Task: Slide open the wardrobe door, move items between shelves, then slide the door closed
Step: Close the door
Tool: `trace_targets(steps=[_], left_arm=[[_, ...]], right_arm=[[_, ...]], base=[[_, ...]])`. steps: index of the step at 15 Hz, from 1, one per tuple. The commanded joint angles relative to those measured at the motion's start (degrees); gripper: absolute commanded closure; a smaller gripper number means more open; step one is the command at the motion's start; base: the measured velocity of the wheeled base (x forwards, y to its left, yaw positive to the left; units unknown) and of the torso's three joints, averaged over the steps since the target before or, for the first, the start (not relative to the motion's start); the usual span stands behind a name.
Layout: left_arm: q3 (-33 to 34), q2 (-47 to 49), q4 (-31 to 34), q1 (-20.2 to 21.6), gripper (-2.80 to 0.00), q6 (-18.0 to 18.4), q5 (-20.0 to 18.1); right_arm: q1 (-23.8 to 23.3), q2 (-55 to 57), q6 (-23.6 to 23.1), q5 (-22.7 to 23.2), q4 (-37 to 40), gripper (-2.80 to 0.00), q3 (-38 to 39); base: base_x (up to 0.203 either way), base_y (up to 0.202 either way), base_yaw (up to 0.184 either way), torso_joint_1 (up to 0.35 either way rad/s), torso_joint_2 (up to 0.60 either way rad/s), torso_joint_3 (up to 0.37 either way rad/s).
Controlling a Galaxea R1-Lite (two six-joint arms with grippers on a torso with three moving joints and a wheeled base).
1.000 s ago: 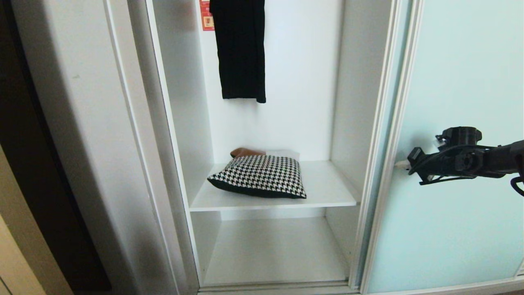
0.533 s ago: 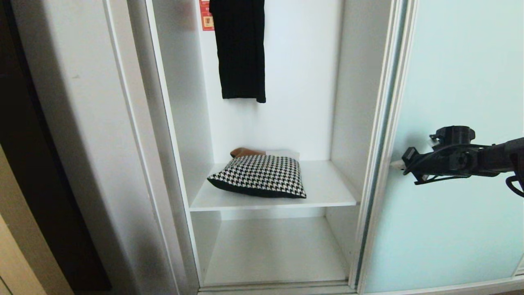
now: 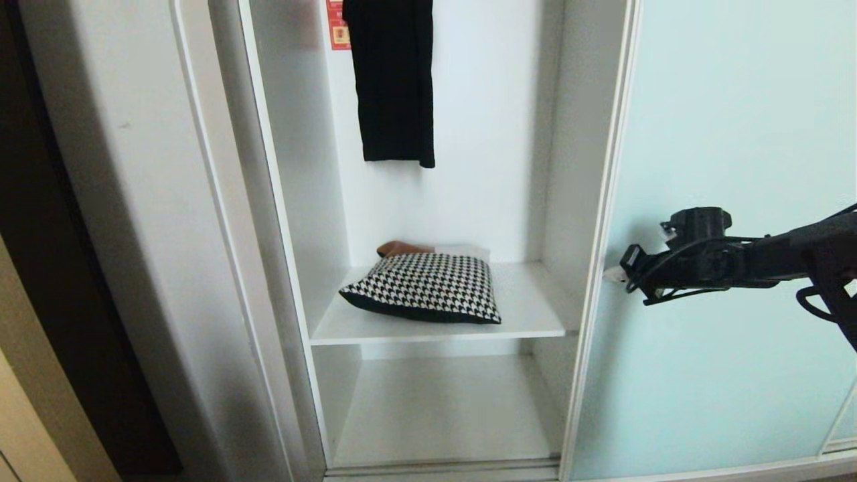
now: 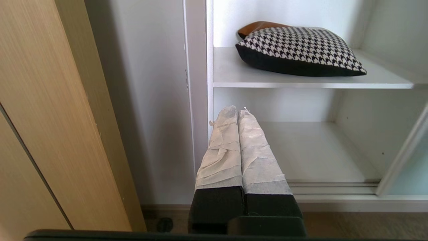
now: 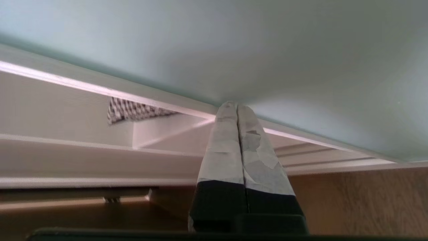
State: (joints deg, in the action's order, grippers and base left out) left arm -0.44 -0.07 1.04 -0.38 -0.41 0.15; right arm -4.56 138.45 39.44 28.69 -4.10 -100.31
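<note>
Keep your right pincer (image 3: 610, 273), clenched and empty at frame right, pressed flat on the sliding wardrobe door (image 3: 723, 134) near its left edge; push level toward frame left. Your left pincer (image 4: 238, 112) hangs clenched, idle. Farther in, the houndstooth cushion (image 3: 426, 288) lies mid-frame on the upper shelf (image 3: 529, 314).

It looked like a bedroom or dressing corner in a home. A built-in white wardrobe (image 3: 294, 201) stood there with a frosted aqua sliding door (image 3: 736, 134), plain white shelves (image 3: 529, 314), a black garment (image 3: 394, 80) hanging inside and a houndstooth cushion (image 3: 428, 288) on one shelf. Wood-grain panelling (image 4: 43, 110) and a wood floor (image 4: 367, 226) flanked it.
</note>
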Motion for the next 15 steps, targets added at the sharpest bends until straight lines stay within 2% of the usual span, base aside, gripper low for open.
trace_targets(steps=[1, 8, 15], left_arm=[[0.00, 0.07, 0.02, -0.06, 0.00, -0.02, 0.03], [0.00, 0.07, 0.02, 0.03, 0.00, -0.02, 0.03], [0.00, 0.07, 0.02, -0.06, 0.00, -0.02, 0.03]], right_arm=[[4.25, -1.41, 0.16, -0.17, -0.04, 0.00, 1.05], [16.60, -4.54, 0.11, -4.27, -0.20, 0.00, 3.01], [23.87, -19.65, -3.38, -4.21, -0.46, 0.00, 17.34]], base=[[0.000, 0.000, 0.000, 0.000, 0.00, 0.000], [0.000, 0.000, 0.000, 0.000, 0.00, 0.000], [0.000, 0.000, 0.000, 0.000, 0.00, 0.000]])
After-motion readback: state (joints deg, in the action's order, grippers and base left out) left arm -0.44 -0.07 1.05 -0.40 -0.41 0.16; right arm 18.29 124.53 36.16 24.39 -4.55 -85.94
